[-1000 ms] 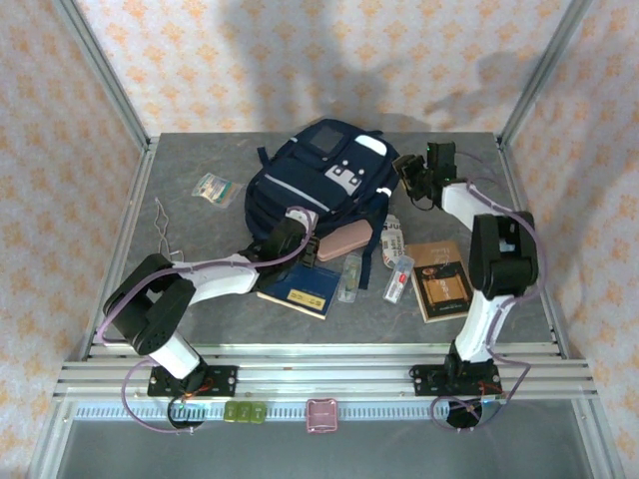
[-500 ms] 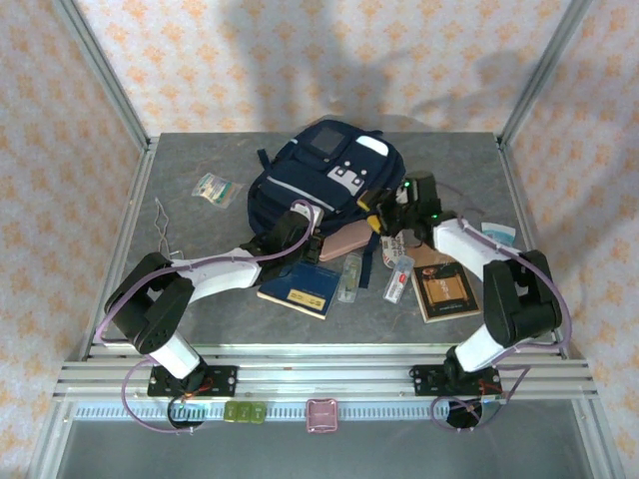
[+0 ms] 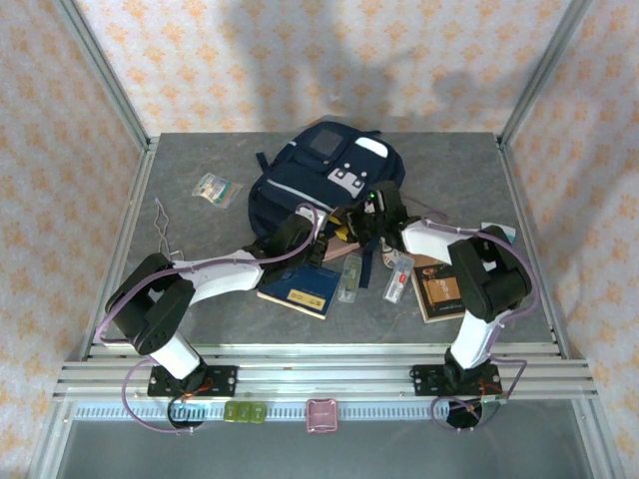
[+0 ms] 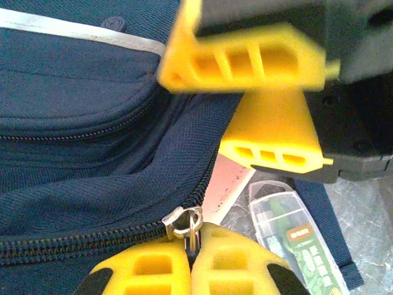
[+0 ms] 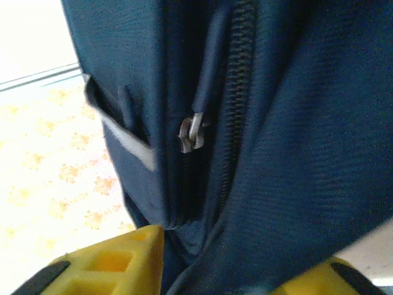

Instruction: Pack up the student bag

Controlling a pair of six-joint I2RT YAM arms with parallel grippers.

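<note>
- One bag (image 3: 300, 185) is lying flat with its front face up, just past the middle of the table (image 3: 459, 165) toward 12 o'clock.
- Its long axis is running roughly from 7 o'clock to 1 o'clock in the top view, with the grey and white patches sitting toward the 1 o'clock end. Which end is the top, I cannot tell.
- Left gripper (image 4: 191, 239) is working at the bag's 6 o'clock edge. Its yellow fingers are pressing together on a metal zip pull (image 4: 183, 220), and the zip beside it is lying closed.
- Right gripper (image 5: 239, 252) is coming in at the bag's 5 o'clock edge, close beside the left one.
- Its fingers are standing apart with a fold of navy fabric between them. Whether they are pinching that fabric, I cannot tell.
- Just beyond them in the right wrist view, a second pull (image 5: 191, 134) is hanging beside another zip.
- A blue book (image 3: 300, 289) is lying at 6 o'clock from the bag, partly under the left arm.
- A clear case (image 3: 349, 274) and a white tube (image 3: 397, 277) are lying side by side at 5 o'clock from the bag.
- A brown book (image 3: 444, 284) is lying beyond the tube toward 4 o'clock, partly under the right arm.
- A small packet (image 3: 215, 188) is lying apart at 9 o'clock from the bag.
</note>
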